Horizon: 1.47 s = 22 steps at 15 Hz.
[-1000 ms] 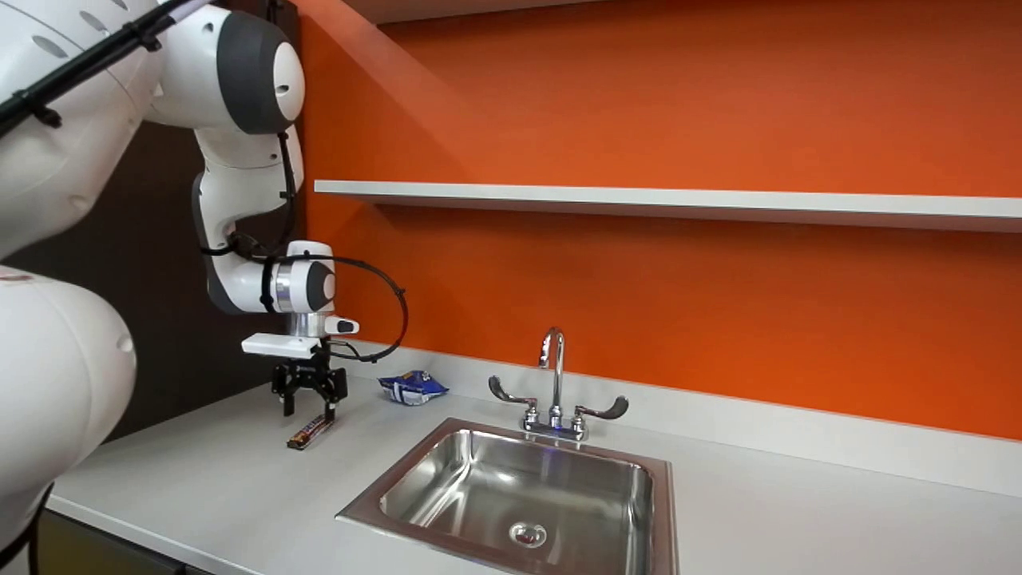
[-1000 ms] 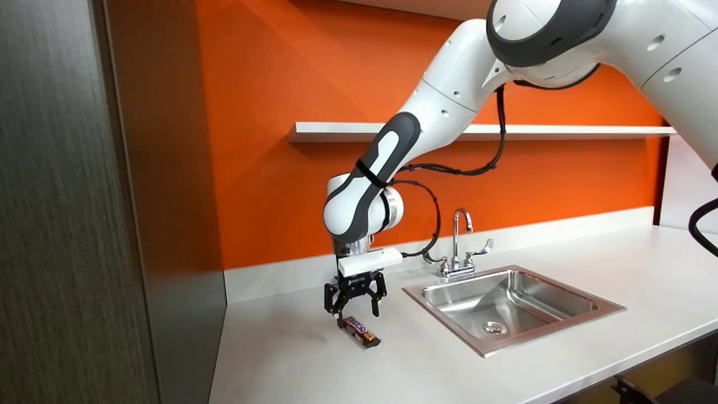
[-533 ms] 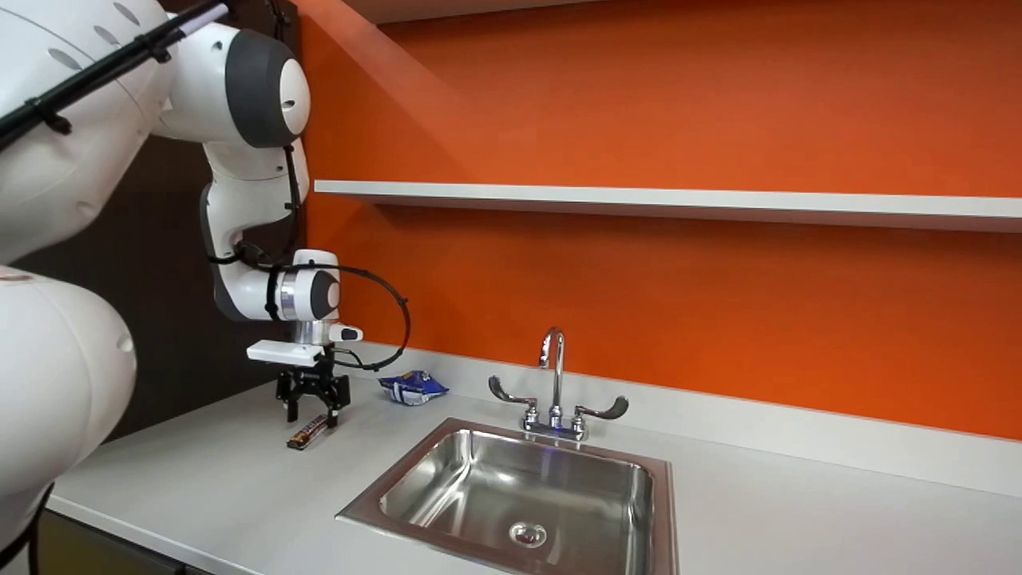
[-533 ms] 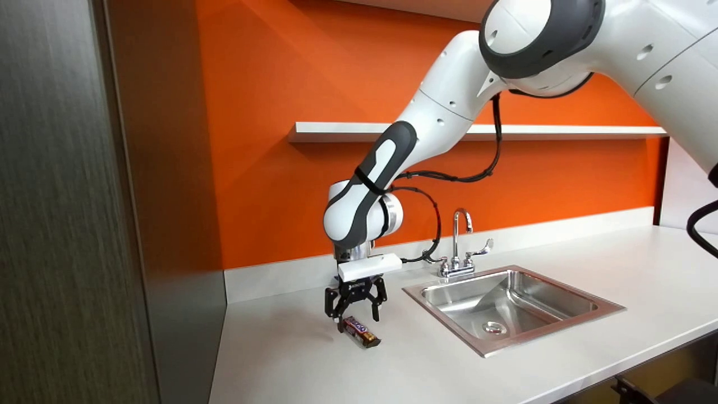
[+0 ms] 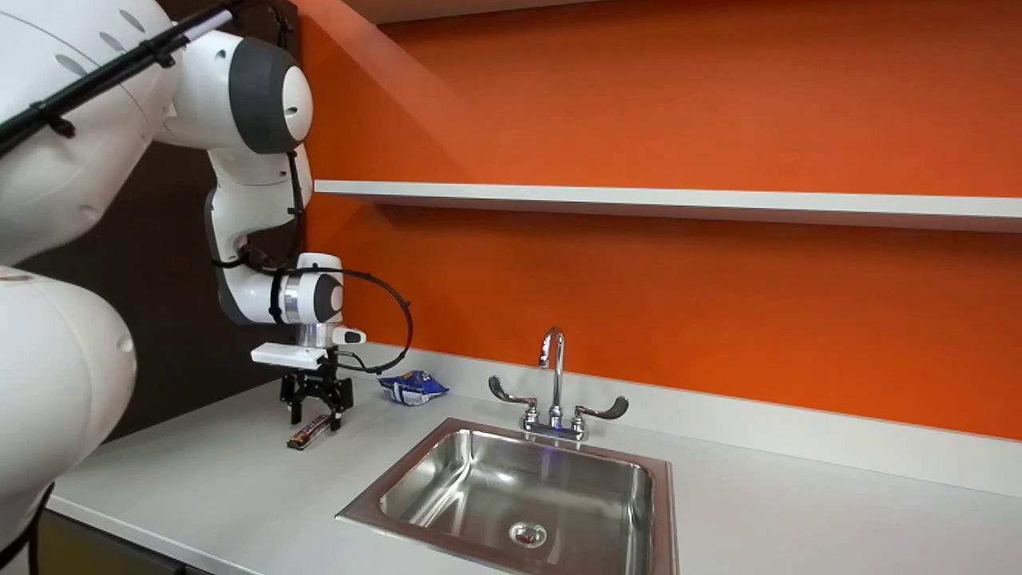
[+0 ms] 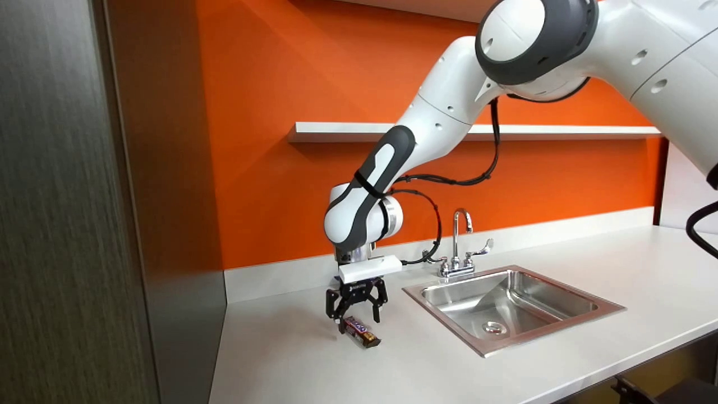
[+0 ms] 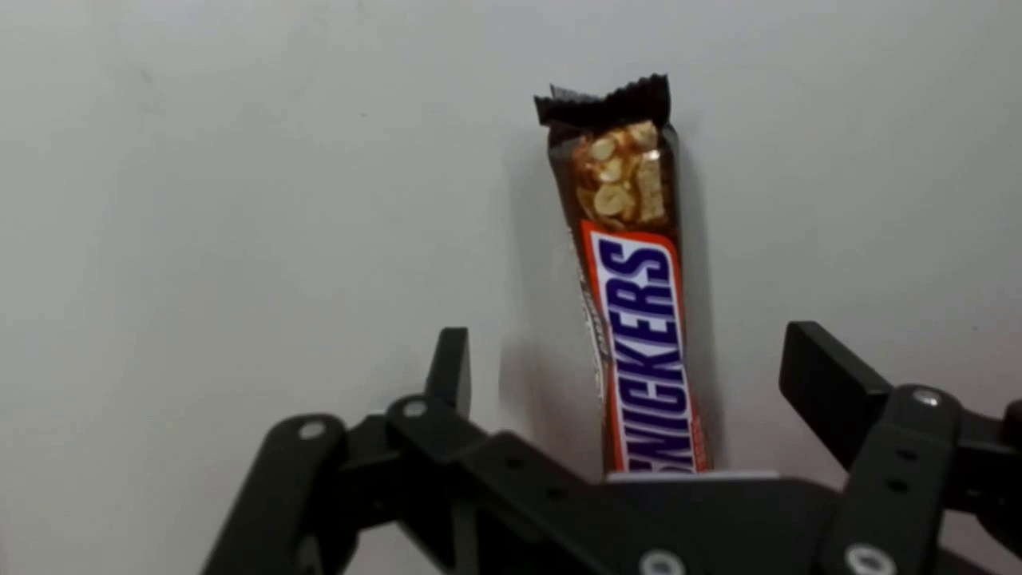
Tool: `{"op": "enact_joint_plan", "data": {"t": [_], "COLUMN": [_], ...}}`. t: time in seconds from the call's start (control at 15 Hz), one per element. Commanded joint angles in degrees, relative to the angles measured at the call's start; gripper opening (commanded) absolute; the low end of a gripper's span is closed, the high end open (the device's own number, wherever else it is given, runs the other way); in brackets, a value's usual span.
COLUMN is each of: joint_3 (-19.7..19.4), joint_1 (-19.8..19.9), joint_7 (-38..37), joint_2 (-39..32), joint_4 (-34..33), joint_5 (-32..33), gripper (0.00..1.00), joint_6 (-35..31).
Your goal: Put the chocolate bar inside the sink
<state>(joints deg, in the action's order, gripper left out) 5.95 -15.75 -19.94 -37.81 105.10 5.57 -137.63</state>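
The chocolate bar (image 5: pixel 306 434), a slim dark brown wrapped bar, lies flat on the counter left of the sink. It also shows in an exterior view (image 6: pixel 363 333) and in the wrist view (image 7: pixel 639 319), where its lower end is hidden by the gripper body. My gripper (image 5: pixel 316 420) is open and empty, low over the bar; it also shows in an exterior view (image 6: pixel 359 324). In the wrist view the fingers (image 7: pixel 631 351) stand apart on either side of the bar, not touching it. The steel sink (image 5: pixel 662 511) shows in both exterior views (image 6: pixel 450 321).
A chrome faucet (image 5: pixel 556 383) with two handles stands behind the sink. A blue-and-white packet (image 5: pixel 412 389) lies near the back wall. A white shelf (image 5: pixel 663 197) runs along the orange wall above. A dark cabinet panel (image 6: pixel 162 235) stands at the counter's left end.
My gripper has come down toward the counter and shifted slightly to the right in an exterior view, its fingers still open. The chocolate bar has not moved.
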Motion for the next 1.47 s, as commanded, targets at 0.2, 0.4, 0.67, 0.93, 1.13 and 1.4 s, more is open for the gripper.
{"op": "enact_joint_plan", "data": {"t": [0.2, 0.4, 0.67, 0.93, 1.13, 1.4], "joint_3": [-0.6, -0.6, -0.4, -0.7, -1.5, -2.9], "joint_1": [-0.4, -0.3, 0.0, 0.1, 0.3, 0.6], "joint_7": [1.2, 1.2, 1.4, 1.4, 0.9, 0.6], "joint_2": [-0.8, -0.7, -0.7, 0.3, 2.5, 5.2], "joint_4": [-1.3, -1.4, -1.4, -1.2, -0.1, 1.0], "joint_5": [-1.5, -1.6, -2.4, -3.3, -3.1, -2.7], "gripper": [0.65, 0.4, 0.09, 0.04, 0.05, 0.05], "joint_6": [0.0, 0.1, 0.2, 0.5, 0.8, 1.0]}}
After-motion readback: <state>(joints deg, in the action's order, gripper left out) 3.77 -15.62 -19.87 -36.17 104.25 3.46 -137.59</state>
